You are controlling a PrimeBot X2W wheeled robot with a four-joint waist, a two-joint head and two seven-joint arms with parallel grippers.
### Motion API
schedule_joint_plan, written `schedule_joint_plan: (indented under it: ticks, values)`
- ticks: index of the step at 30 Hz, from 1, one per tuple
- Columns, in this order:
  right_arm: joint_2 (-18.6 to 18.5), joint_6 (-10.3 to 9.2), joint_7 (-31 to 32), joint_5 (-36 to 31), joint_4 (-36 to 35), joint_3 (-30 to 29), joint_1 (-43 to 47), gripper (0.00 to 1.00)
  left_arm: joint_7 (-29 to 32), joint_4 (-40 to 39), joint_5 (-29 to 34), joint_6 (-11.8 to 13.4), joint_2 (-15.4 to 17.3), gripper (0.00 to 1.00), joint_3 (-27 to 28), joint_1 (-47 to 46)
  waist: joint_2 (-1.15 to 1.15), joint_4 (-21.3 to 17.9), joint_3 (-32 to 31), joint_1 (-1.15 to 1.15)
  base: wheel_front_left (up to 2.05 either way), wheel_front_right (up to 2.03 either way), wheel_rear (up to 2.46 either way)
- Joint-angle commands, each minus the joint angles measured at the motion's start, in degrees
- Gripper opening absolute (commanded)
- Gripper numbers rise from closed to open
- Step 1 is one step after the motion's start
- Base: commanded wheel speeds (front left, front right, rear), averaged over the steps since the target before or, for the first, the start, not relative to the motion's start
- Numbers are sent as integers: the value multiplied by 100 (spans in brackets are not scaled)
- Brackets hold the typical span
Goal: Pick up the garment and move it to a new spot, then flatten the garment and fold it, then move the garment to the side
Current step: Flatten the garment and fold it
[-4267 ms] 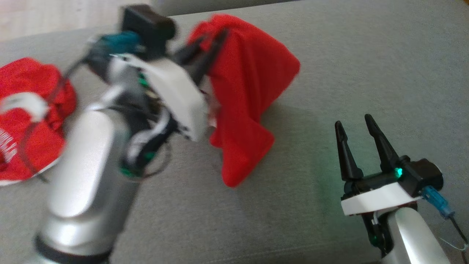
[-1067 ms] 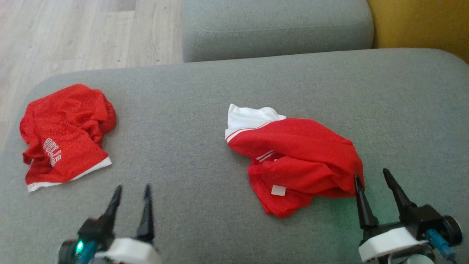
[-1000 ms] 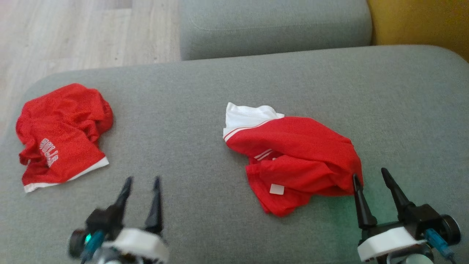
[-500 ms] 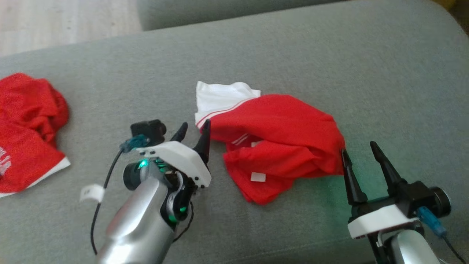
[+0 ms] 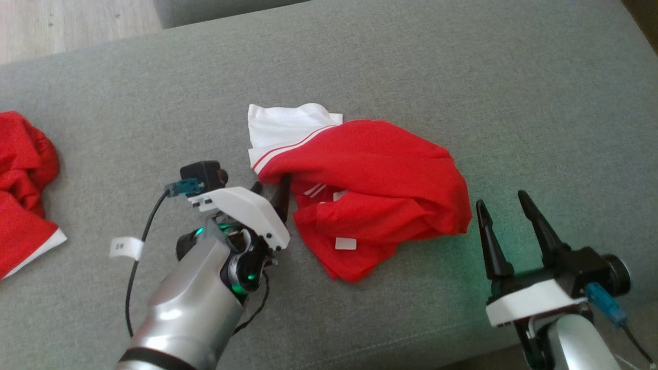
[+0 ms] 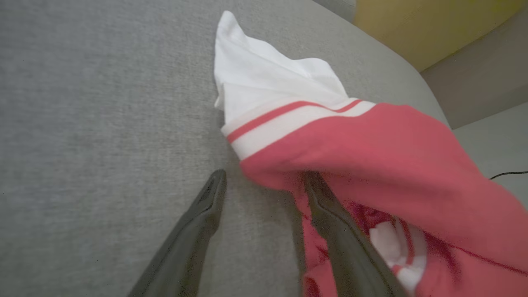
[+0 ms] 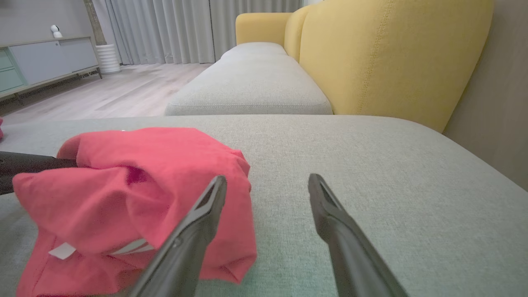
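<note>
Nearest me, my left gripper (image 5: pixel 271 184) is hovering low over the grey cushion (image 5: pixel 462 61), its two dark fingers standing wide apart and gripping nothing. In the left wrist view, one finger (image 6: pixel 198 222) is lying over bare cushion. The other is sitting tucked under the red edge of the garment (image 5: pixel 380 174), just below the striped white band (image 5: pixel 288 128). Whether that hem is lying fully inside the gap, I cannot tell.

My right gripper (image 5: pixel 501 199) is hovering at the lower right, also spread open and empty. It is pointing past the garment's right-hand bulge, at bare cushion. Its inner fingertip is sitting just beside the cloth, and I cannot tell whether it is touching.

The garment is lying crumpled in the middle of the cushion, between my two grippers. Its long axis is running roughly left to right across my front, with the white end toward my far left and the red bulk toward my right. A small white label (image 5: pixel 345 243) is showing on the near fold. I am judging my left arm the nearer one to a graspable edge. Closing there and drawing that hem out leftward is looking like the way into the flattening.

Farther off on my left, another red garment (image 5: pixel 20 195) is lying well apart, and beyond the cushion the pale floor (image 5: pixel 51 25) is showing.
</note>
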Motion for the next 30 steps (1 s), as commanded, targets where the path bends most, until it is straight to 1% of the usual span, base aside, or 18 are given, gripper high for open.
schedule_joint_plan:
  ticks: [1, 2, 3, 4, 9, 12, 14, 17, 20, 23, 26, 30]
  values:
    - [-48, -4, -38, 61, -164, 137, -212, 100, -59, -110, -117, -77, 47, 100, 93, -282, 0, -8, 12, 0, 0, 0, 0]
    - [-45, -4, -38, 67, -159, 141, -225, 100, -104, -89, -218, -133, 47, 84, 45, -317, 0, -12, 17, 0, 0, 0, 0]
    - [-43, -4, -38, 72, -152, 142, -234, 100, -159, -70, -286, -194, 47, 41, -22, -356, 0, -13, 15, 0, 0, 0, 0]
    - [-41, -4, -38, 77, -144, 140, -240, 100, -221, -53, -344, -254, 47, 0, -86, -392, 0, -11, 11, 0, 0, 0, 0]
    - [-31, -4, -38, 109, -109, 105, -212, 100, -578, 36, -497, -427, 47, 0, -302, -571, 0, 33, -63, 0, 0, 0, 0]
    - [-28, -4, -38, 121, -91, 65, -156, 100, -823, -13, -498, -500, 47, 0, -292, -643, 0, 89, -165, 0, 0, 0, 0]
    - [-27, -4, -38, 123, -87, 30, -101, 100, -930, -177, -501, -564, 88, 0, -244, -651, 0, 142, -240, 0, 0, 0, 0]
    - [-41, -4, -38, 124, -85, -14, -2, 100, -997, -634, -502, -595, 281, 0, -155, -632, 0, 260, -377, 0, 0, 0, 0]
    - [-48, -4, -38, 121, -94, -34, 70, 100, -955, -1330, -535, -491, 589, 0, 6, -643, 0, 393, -486, 0, 0, 0, 0]
    - [-43, -4, -38, 131, -92, -22, 111, 100, -826, -2198, -584, -300, 954, 0, 207, -643, 0, 500, -598, 0, 0, 0, 0]
    - [-31, -4, -38, 143, -78, 6, 128, 100, -609, -3167, -690, -71, 1312, 0, 412, -548, 0, 564, -702, 0, 0, 0, 0]
    - [-18, -4, -38, 146, -55, 11, 182, 100, -208, -4498, -1000, 176, 1723, 0, 666, -281, 0, 612, -813, 0, 0, 0, 0]
